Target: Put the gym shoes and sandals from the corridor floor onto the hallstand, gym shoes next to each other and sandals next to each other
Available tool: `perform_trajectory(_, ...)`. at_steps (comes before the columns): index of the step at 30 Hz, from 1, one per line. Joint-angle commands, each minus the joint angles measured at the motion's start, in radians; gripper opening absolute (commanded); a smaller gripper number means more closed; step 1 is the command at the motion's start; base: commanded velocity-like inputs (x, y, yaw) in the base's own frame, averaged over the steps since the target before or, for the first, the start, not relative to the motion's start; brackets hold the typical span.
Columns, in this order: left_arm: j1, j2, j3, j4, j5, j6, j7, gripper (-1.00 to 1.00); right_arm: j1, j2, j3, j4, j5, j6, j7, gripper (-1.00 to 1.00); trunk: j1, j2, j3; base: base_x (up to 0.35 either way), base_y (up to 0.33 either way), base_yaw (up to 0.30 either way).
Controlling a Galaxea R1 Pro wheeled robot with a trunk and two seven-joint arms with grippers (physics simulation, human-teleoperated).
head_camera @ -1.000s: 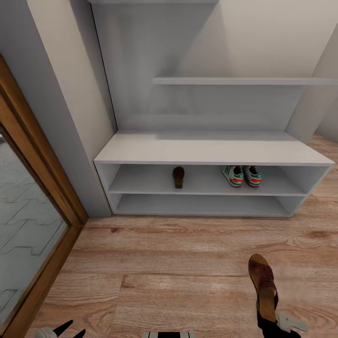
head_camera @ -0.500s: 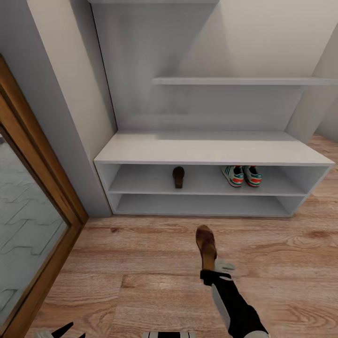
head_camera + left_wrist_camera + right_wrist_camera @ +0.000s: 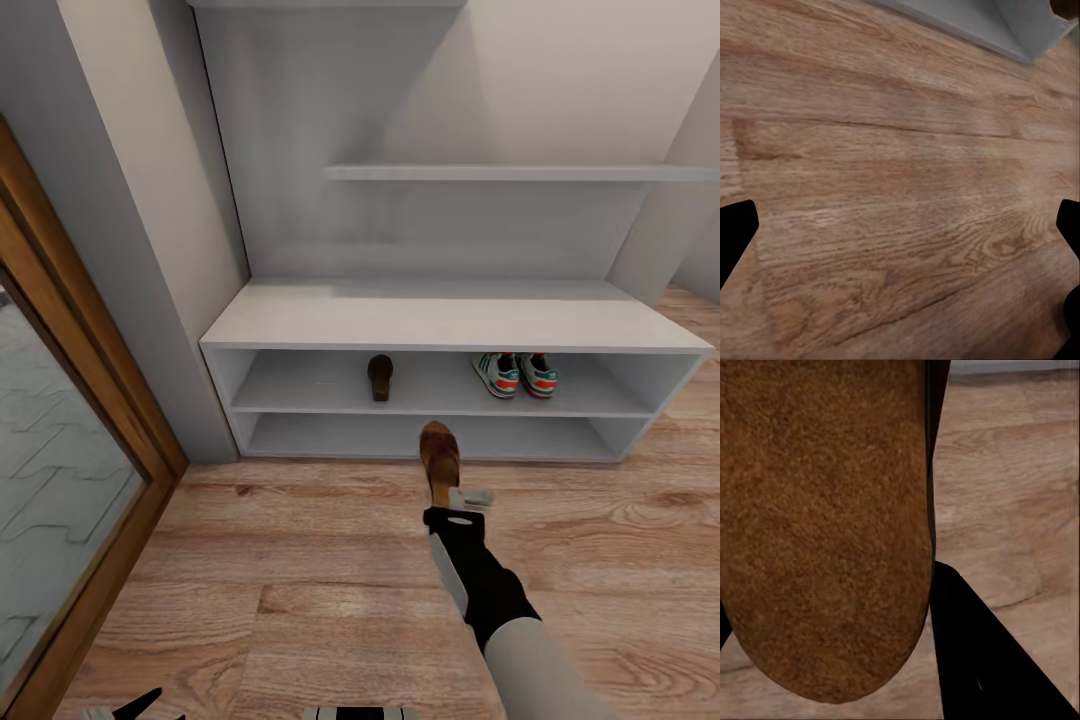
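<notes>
Count: two sandals, one [image 3: 380, 376] on the rack's upper shelf, one [image 3: 439, 463] held up; two sneakers [image 3: 497, 375] [image 3: 539, 375].

Pale grey hallstand [image 3: 450, 322] against the wall, standing on the wood-plank corridor floor [image 3: 300, 560]. 2 open shelves under its bench top. On the upper shelf: 1 brown sandal [image 3: 380, 376] left of centre, 2 gym shoes [image 3: 515, 375] side by side toward the right, well apart from the sandal. Lower shelf and bench top bare.
</notes>
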Motion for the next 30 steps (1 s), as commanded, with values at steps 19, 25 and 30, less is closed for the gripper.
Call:
perform_trajectory(19,-0.001,-0.004,0.001,-0.001,0.0,-0.006,-0.004,1.0,-0.085,0.0,0.034,-0.021,-0.016,0.095,-0.09,-1.0,0.0,0.0,-0.001,0.084,0.0,0.0)
perform_trajectory(25,-0.001,-0.006,0.001,-0.001,0.0,-0.006,-0.004,1.0,-0.085,0.0,0.035,-0.02,-0.015,0.096,-0.09,-1.0,0.0,0.0,-0.001,0.337,0.0,0.0)
perform_trajectory(30,-0.001,-0.006,0.0,-0.001,-0.001,-0.006,-0.004,1.0,-0.085,0.0,0.035,-0.02,-0.015,0.096,-0.089,-1.0,0.0,0.0,-0.001,0.338,0.0,0.0)
